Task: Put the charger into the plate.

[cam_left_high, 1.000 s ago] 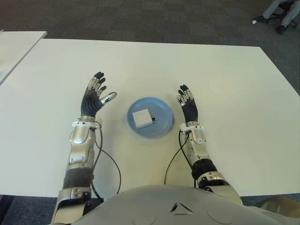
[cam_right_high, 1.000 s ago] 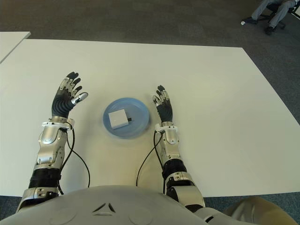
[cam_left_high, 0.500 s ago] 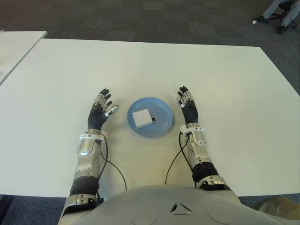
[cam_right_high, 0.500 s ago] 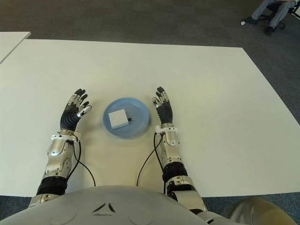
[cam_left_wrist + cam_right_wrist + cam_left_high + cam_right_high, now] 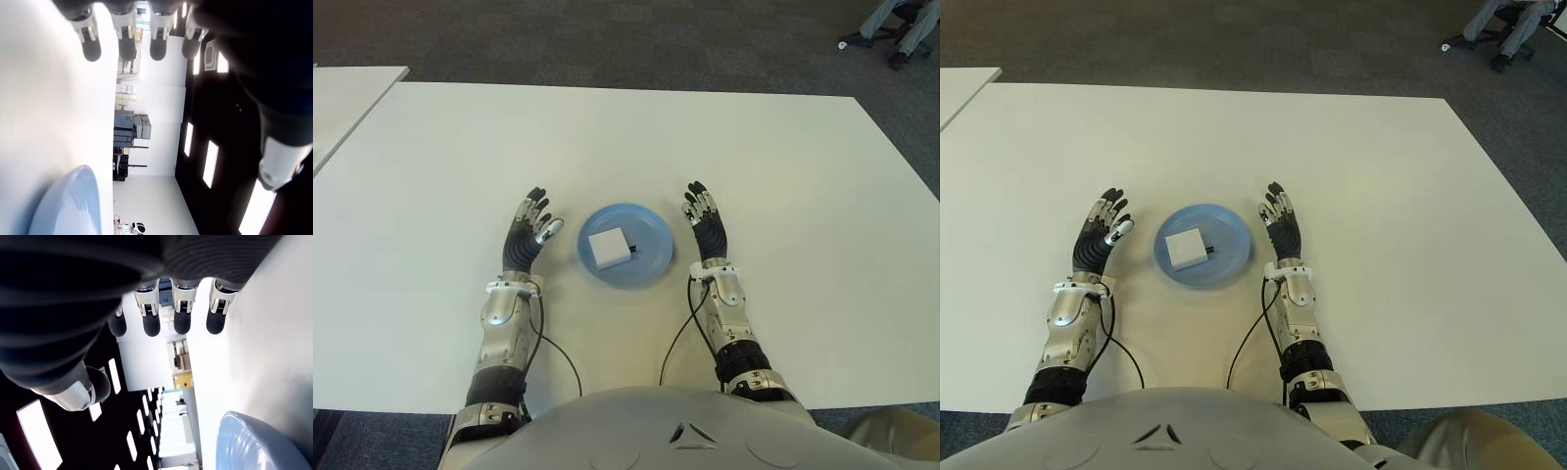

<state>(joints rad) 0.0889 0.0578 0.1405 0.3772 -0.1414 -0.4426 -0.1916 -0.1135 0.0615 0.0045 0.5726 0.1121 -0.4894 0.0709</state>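
A white square charger [image 5: 610, 248] with a short dark plug lies inside the blue plate [image 5: 653, 235] near the table's front middle. My left hand [image 5: 529, 226] shows just left of the plate, fingers spread and holding nothing. On the plate's right side my right hand [image 5: 705, 218] is likewise open and empty. In the left wrist view the plate's rim [image 5: 73, 205] shows beyond the straight fingers [image 5: 126, 41]. The right wrist view shows the plate's edge [image 5: 249, 440] and extended fingers [image 5: 182, 316].
The white table [image 5: 636, 137] stretches wide around the plate. A second white table's corner [image 5: 352, 88] sits at the far left. A person's legs and a chair base [image 5: 901, 29] show on the dark carpet at the far right.
My left hand has come down toward the table, ending beside the plate's left rim. The right hand, plate and charger have stayed in place.
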